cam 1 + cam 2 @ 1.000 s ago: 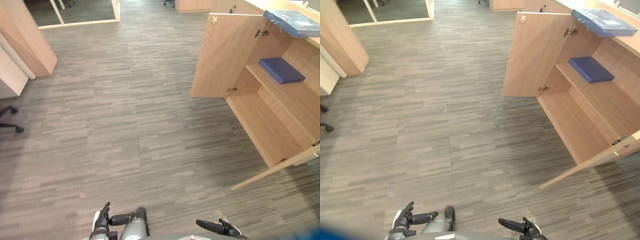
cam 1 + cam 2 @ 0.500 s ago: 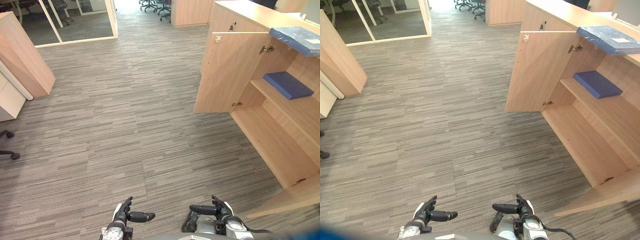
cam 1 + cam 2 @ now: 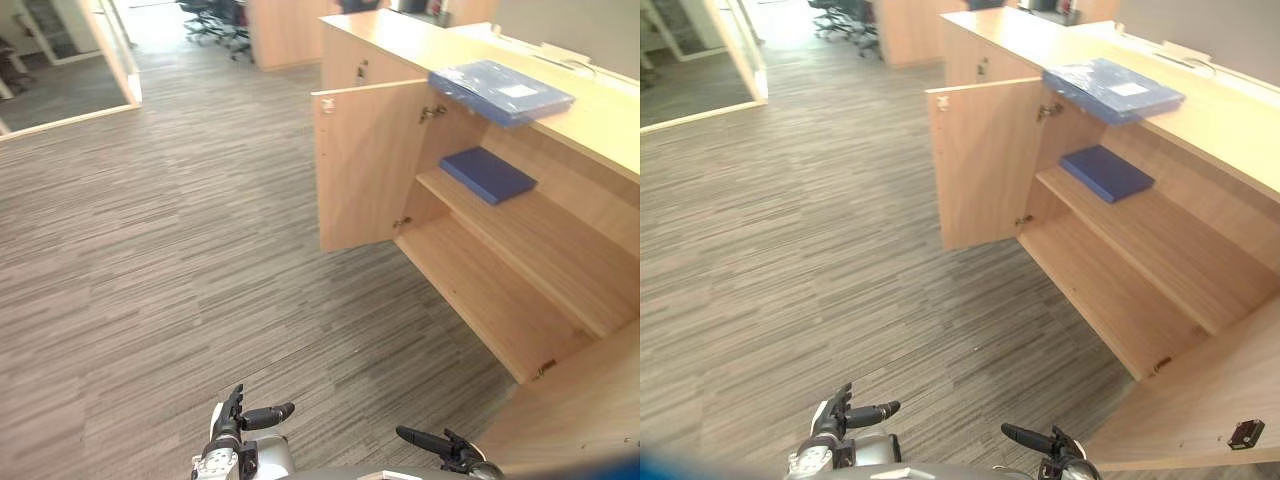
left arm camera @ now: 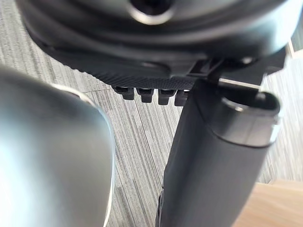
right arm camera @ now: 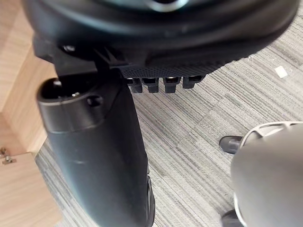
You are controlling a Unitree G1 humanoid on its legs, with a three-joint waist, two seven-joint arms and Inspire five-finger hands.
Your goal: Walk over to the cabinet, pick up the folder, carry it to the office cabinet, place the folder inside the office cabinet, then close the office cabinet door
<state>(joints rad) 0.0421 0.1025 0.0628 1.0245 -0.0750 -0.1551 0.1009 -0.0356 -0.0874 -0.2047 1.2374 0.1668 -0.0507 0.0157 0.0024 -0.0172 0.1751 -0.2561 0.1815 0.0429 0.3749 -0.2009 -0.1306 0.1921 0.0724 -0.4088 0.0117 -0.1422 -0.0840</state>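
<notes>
pale-blue flat folder in clear wrap [image 3: 500, 90] lies on tabletop [image 3: 600, 125] of light-wood cabinet [image 3: 365, 165] at 2 o'clock, doors open for loading. dark-blue folder [image 3: 487, 175] on inner shelf [image 3: 540, 235]. left hand [image 3: 228, 435], right hand [image 3: 450, 448] at 6 o'clock: fingers relaxed, empty, presumably low for walking.

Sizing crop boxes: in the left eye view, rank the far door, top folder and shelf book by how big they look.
Largest: far door
Then: top folder
Smallest: shelf book
Folder and book lie at different distances from the camera, so this may not match their real sizes.
</notes>
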